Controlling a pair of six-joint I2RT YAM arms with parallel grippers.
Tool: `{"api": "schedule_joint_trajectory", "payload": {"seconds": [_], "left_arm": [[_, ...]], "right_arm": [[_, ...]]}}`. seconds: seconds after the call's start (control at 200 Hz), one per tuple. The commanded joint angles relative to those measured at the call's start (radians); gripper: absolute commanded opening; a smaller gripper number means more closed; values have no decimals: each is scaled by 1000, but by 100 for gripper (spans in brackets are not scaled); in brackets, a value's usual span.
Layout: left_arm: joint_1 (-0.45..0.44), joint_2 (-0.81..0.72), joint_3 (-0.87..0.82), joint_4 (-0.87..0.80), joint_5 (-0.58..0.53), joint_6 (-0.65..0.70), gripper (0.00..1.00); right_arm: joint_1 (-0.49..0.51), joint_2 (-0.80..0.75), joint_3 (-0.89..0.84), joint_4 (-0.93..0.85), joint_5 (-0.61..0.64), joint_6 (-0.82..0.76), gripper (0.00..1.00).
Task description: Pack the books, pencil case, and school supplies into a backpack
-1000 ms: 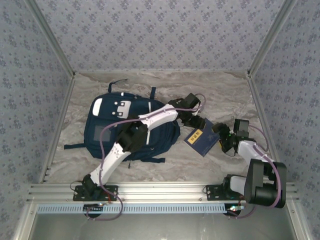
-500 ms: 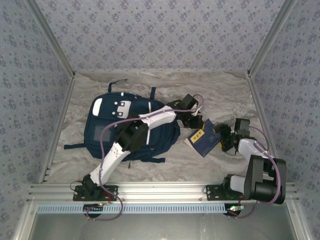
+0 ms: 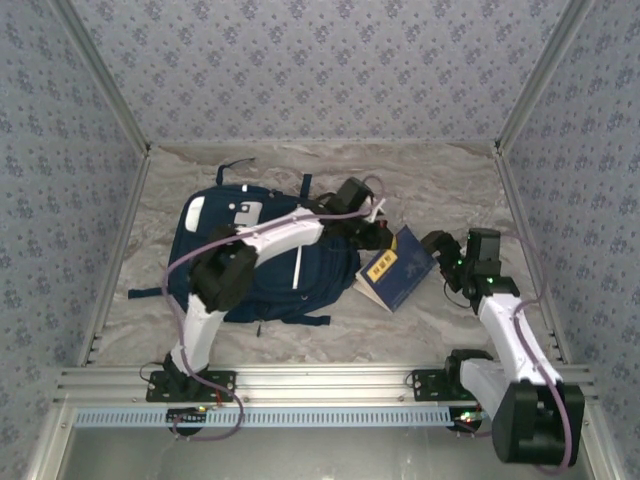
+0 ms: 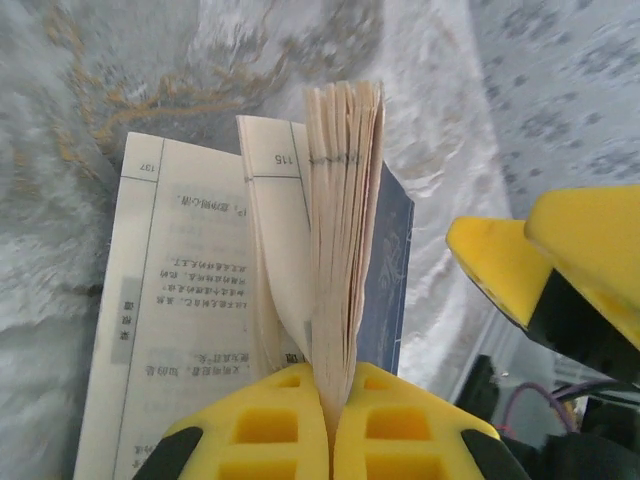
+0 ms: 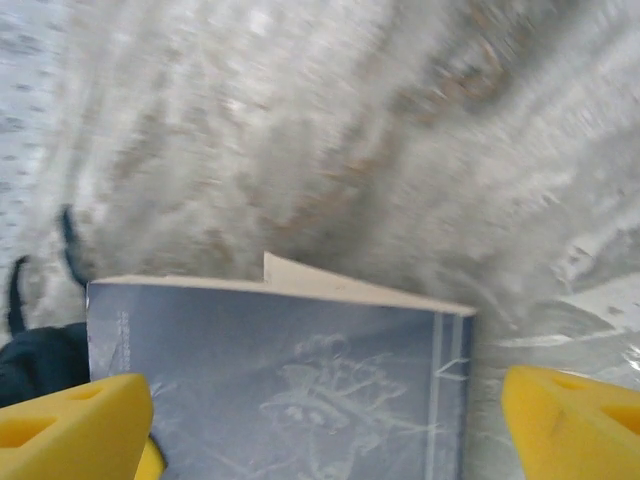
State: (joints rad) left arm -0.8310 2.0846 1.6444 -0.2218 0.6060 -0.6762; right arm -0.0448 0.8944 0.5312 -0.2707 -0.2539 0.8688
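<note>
surface: grey marbled cloth; walls: blue floral; left jaws grasping navy book; right jaws released

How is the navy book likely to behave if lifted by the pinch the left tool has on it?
Probably floppy: the navy book is a thin softcover, and its pages fan apart above the shut left tool. The free leaves beside the pinch would likely droop or swing open. It looks light, so slipping seems less likely.
</note>
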Motion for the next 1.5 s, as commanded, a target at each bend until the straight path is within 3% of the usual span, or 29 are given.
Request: {"api": "schedule_joint_trajectory", "payload": {"seconds": [0.0,0.245,0.355,0.52,0.57,0.655,0.779,0.854,0.984,1.154,1.299,1.494], "left_arm": [[37,-180,-93,145,27,-52,0],[68,-408,-273,264,5,-130,0],[74,-460,-306,305,-9,-166,0],[73,-478,-308,318,3,-197,0],[73,-484,-315,330,8,-208,0],[74,-495,-327,331,5,-211,0],[83,-542,-341,229,-48,-160,36],[100,-585,-371,180,-90,-129,48],[139,-646,-383,-20,-186,-1,56],[177,-681,-405,-259,-458,165,62],[229,-620,-444,-294,-484,180,62],[234,-505,-454,-269,-499,207,60]], "right_arm": [[6,-107,-6,2,-85,-14,94],[42,-165,-84,443,-459,251,94],[115,-163,-104,643,-503,327,94],[239,-121,-75,735,-494,325,88],[264,-111,-67,725,-477,314,81],[274,-113,-61,666,-438,281,60],[269,-160,-59,501,-380,212,24],[261,-189,-54,428,-356,179,11],[249,-215,-25,284,-324,107,4],[240,-243,27,78,-245,0,0],[236,-251,38,6,-222,-42,0],[234,-260,26,-11,-224,-45,0]]}}
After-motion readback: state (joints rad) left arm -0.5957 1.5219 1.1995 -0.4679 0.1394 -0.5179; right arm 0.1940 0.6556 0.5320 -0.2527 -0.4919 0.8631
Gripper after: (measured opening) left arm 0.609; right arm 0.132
